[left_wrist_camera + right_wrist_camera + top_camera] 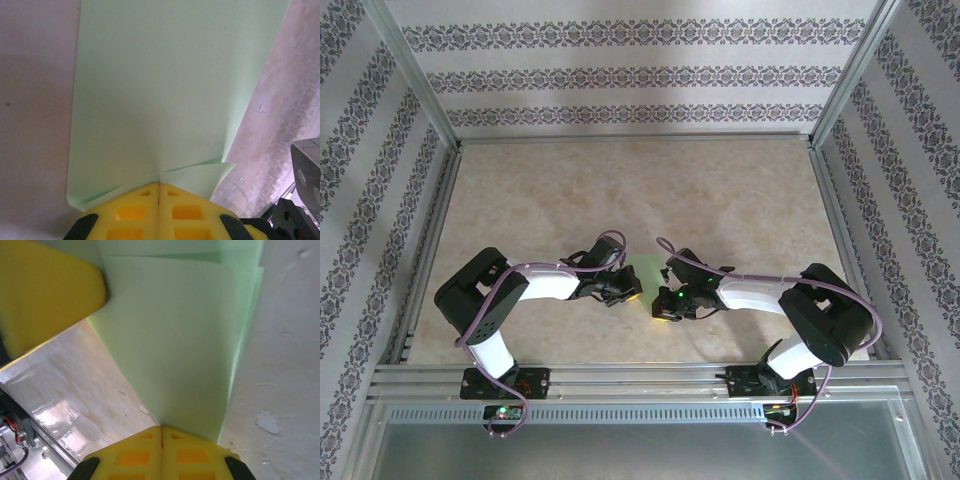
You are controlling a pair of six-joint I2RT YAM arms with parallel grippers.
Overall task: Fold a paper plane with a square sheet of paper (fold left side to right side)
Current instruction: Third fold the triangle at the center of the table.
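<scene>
The square sheet of paper (648,268) is light green and lies folded in layers on the table between my two arms. My left gripper (632,294) is shut, its yellow tips (159,185) pressed on the near edge of the paper (165,90), where an upper layer lifts a little on each side. My right gripper (663,316) is shut too, its tips (161,428) set against the near end of the paper (175,340). Paper is caught between the left pair of fingers, but I cannot tell whether any is caught between the right pair. A yellow finger of the left gripper (45,290) rests on the paper's far left.
The beige table (620,190) stretches back to patterned walls (640,70). Metal frame rails (640,378) run along the near edge and both sides. Part of the right arm (305,195) sits close on the right of the left wrist view.
</scene>
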